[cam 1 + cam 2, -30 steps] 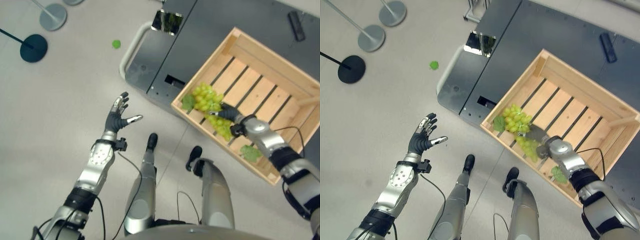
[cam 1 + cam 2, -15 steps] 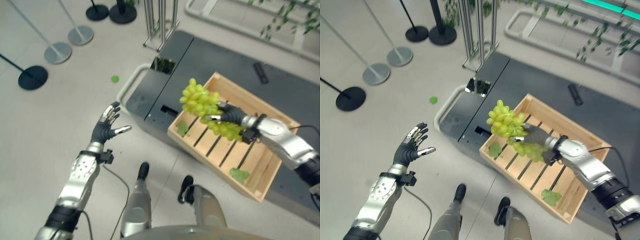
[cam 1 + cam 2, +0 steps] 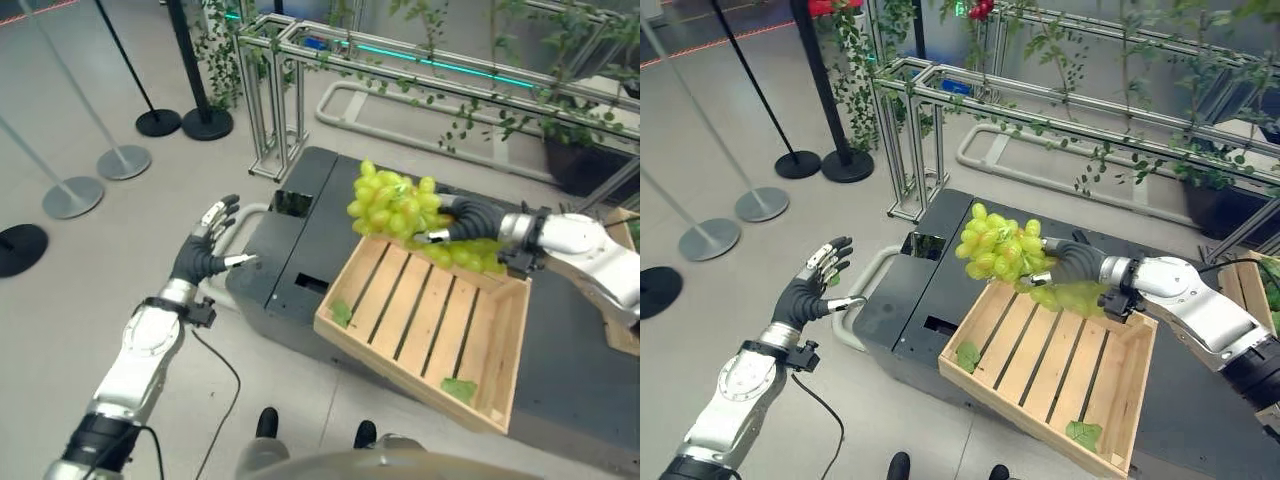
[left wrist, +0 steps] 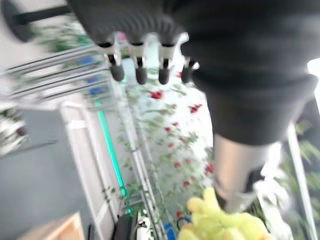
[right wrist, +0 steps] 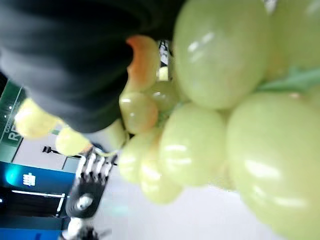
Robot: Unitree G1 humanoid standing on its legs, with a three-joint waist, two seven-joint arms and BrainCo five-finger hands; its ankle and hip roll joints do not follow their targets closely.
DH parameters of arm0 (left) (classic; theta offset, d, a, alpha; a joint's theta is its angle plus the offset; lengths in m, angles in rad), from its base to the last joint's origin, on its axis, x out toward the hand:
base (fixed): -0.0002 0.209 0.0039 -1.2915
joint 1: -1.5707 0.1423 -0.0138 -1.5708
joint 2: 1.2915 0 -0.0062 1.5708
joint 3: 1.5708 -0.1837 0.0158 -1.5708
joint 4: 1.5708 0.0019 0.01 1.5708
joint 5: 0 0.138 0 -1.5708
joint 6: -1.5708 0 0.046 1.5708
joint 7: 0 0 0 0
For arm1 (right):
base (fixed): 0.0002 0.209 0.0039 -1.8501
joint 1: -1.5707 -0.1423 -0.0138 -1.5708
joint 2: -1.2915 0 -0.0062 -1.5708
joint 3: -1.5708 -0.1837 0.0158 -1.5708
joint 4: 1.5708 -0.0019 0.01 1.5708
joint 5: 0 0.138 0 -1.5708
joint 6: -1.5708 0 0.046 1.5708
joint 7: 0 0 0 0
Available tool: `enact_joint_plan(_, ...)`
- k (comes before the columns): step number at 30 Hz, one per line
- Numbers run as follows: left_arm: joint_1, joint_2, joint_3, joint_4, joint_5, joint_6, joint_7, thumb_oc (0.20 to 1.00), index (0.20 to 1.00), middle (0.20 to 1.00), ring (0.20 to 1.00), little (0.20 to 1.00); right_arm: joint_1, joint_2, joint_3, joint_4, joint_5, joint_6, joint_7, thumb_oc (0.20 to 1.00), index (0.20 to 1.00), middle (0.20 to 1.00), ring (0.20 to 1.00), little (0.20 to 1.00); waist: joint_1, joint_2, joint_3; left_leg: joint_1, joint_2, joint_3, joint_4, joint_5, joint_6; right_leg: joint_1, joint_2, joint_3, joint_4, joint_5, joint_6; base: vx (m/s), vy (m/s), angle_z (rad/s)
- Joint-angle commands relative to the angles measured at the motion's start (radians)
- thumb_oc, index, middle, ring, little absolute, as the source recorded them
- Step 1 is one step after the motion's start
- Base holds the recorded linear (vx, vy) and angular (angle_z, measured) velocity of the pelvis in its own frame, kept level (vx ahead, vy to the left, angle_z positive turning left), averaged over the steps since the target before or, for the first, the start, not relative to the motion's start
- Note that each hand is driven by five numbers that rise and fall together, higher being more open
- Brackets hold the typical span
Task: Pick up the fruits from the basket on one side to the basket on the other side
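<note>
The left hand [image 3: 200,255] hangs in the air over the floor [image 3: 60,300], just off the left end of the dark counter [image 3: 300,235], with its fingers spread wide and straight and nothing in them. Round stand bases [image 3: 72,197] sit on the floor further left. On the counter stands a wooden crate [image 3: 420,330] with a slatted bottom; two green leaves [image 3: 342,313] lie in it, one near its left corner and one near its front right corner. Above the crate's far edge, well clear of the slats, the bunch of green grapes [image 3: 388,205] is held up in the air by the right hand [image 3: 465,220], whose dark fingers are curled round the bunch from the right side. In the right wrist view the grapes press close against the hand's dark cover. Behind the counter runs a metal frame [image 3: 300,60] with green vines on it.
</note>
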Motion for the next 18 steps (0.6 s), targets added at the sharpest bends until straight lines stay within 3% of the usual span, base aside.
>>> enact_joint_plan(1,-0.046,0.06,0.023,-0.036,0.092,-0.067,0.032,1.0,1.0,1.0,1.0,1.0,-0.105,0.055,0.041,-0.03,0.132,-0.016,-0.017,0.2,0.2,0.2,0.2,0.2,-0.023,-0.051,-0.064,0.053,-0.029,0.039,0.007,-0.079,0.014,0.061,-0.022,0.012,-0.124,0.075,0.085,0.03,0.024,-0.05)
enact_joint_plan(9,-0.219,0.223,-0.098,-0.076,0.221,-0.079,0.03,1.0,1.0,1.0,1.0,1.0,-0.144,0.081,0.143,-0.054,0.174,0.03,0.001,0.2,0.2,0.2,0.2,0.2,-0.046,-0.061,-0.062,0.069,-0.023,0.056,0.002,-0.087,0.018,0.059,-0.019,0.03,-0.114,0.073,0.088,0.02,0.011,-0.08)
enact_joint_plan(18,-0.567,0.374,-0.435,-0.136,0.263,-0.097,-0.053,1.0,1.0,1.0,1.0,1.0,-0.18,0.132,0.24,-0.078,0.212,0.062,0.007,0.2,0.2,0.2,0.2,0.2,-0.058,-0.097,-0.048,0.081,-0.014,0.062,-0.004,-0.091,0.016,0.064,-0.014,0.039,-0.116,0.074,0.092,0.0,-0.004,0.0)
